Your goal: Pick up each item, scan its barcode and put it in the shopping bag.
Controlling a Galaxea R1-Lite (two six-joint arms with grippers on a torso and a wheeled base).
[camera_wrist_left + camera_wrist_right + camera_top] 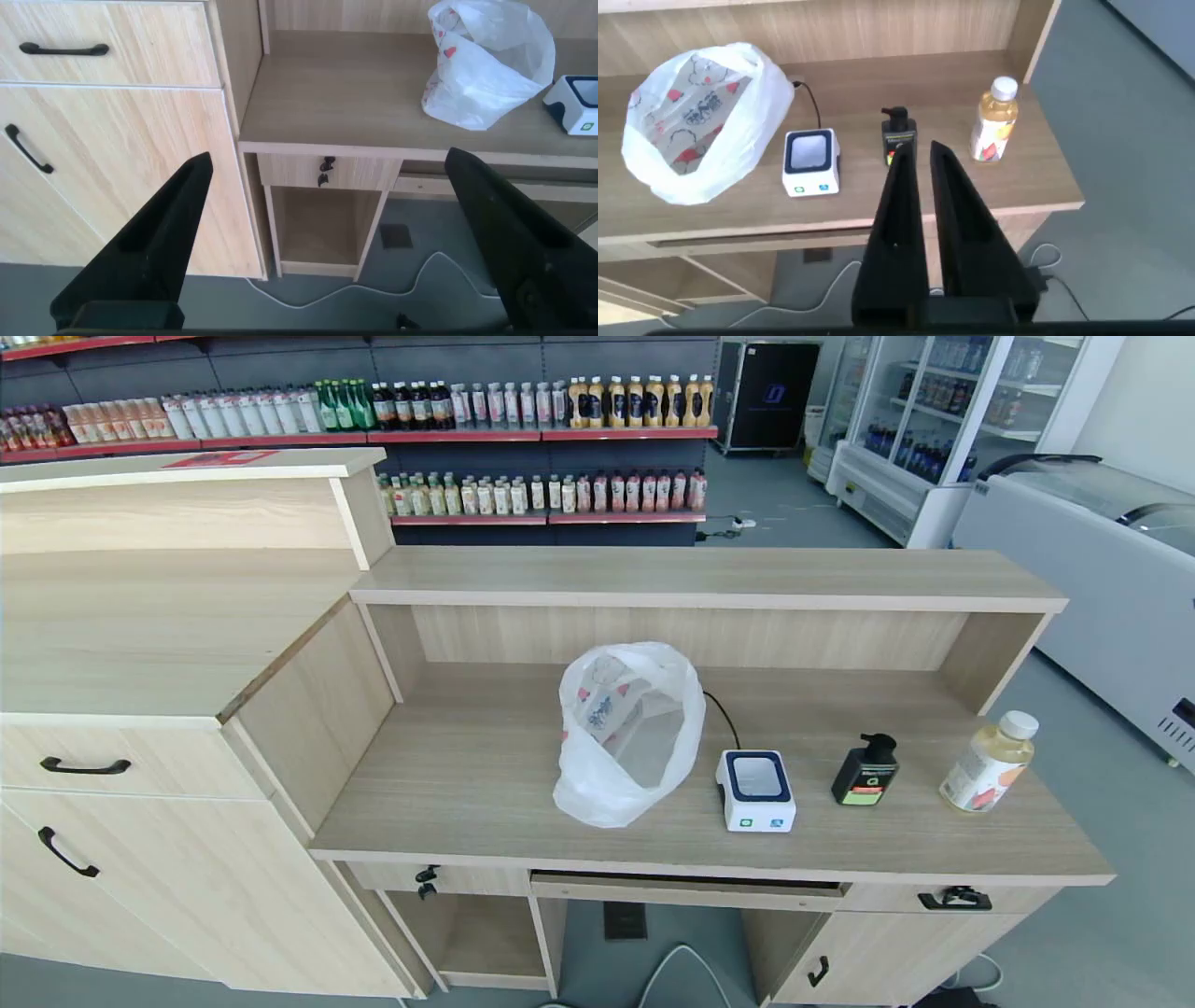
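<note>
- Starting with the left gripper [329, 159], we find its two black fingers [149, 243] spread wide, released, with nothing between them. It hangs in front of the counter, a little higher than the counter top, facing a drawer with a key [325, 172] in its lock.
- We see the right gripper [920, 151] with its fingers [898, 205] drawn together, only a thin slit between them, clenched on nothing. It hangs in front of the counter and touches no item.
- The white shopping bag [627, 737] stands on the counter [467, 775] with its mouth open toward us, and we make out a printed pattern on it.
- Just to the right of the bag sits the white scanner [756, 789], window up, with its black cable [721, 709] running off behind the bag.
- Right of the scanner a black pump bottle [865, 770] stands upright.
- Near the counter's right end is a drink bottle [988, 763] with a white cap and pale yellow liquid, apart from the pump bottle.
- Left of the counter we see pale wooden cabinets [121, 859] with black handles.
- Behind the counter are shelves of bottled drinks [523, 406], glass-door fridges [934, 420] and a chest freezer [1102, 551] on a grey floor.
</note>
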